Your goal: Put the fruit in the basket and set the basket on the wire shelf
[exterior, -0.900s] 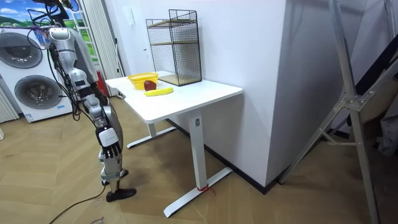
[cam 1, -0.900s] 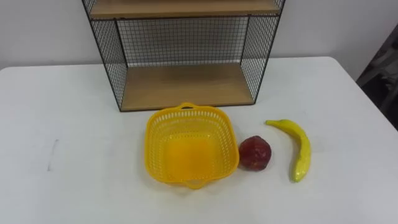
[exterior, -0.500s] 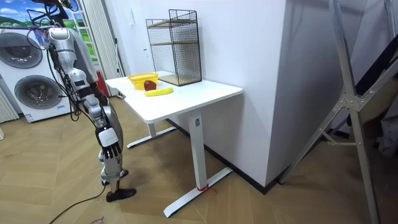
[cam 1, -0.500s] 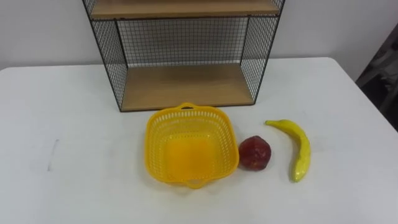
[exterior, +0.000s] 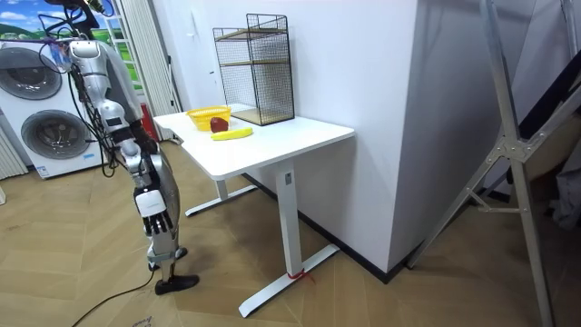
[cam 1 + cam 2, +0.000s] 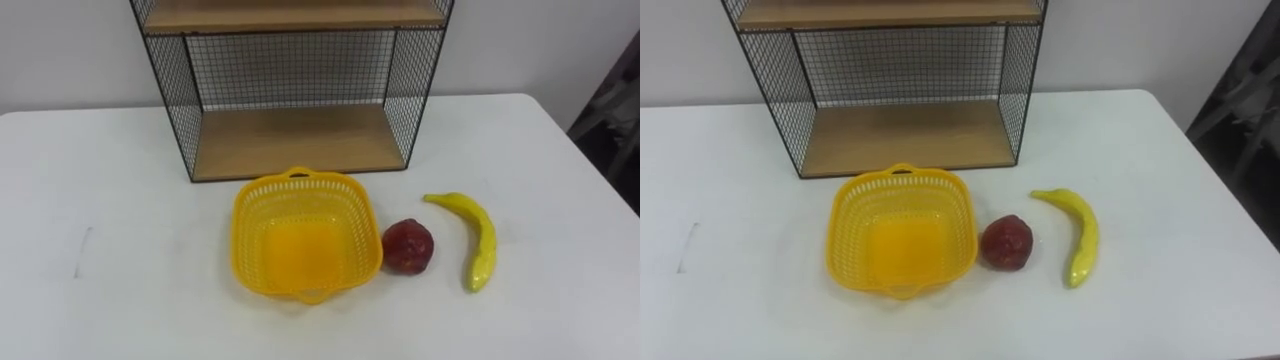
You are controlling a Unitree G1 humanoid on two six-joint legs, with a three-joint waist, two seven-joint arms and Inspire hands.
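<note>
One white table (image 6: 120, 250), with four things on it. One black wire shelf (image 6: 290, 75) stands at top centre of the eye views against the wall, and two wooden boards show in it: the lower board (image 6: 300, 140) is bare and the upper board (image 6: 290, 14) is cut by the frame's top edge. One yellow plastic basket (image 6: 247, 232) sits at frame centre, just in front of the shelf's lower opening. It is upright with nothing in it and has two small handles, one on its far rim and one on its near rim. One dark red round fruit (image 6: 408, 247) lies on the table just right of the basket's right rim; whether they touch, cannot tell. One yellow banana (image 6: 478, 240) lies right of the red fruit with a small gap between them, curved, stem end toward the shelf, tip toward the frame bottom. Both fruits are outside the basket, and the basket is on the table, not on the shelf. In the room view the robot stands upright on the wood floor at the table's end on the room view's left, facing the table. Its right hand (image 5: 156, 221) hangs low at its side, well below the tabletop, fingers pointing down loosely, holding nothing. Two washing machines (image 5: 45, 136) stand behind it at the far left.
</note>
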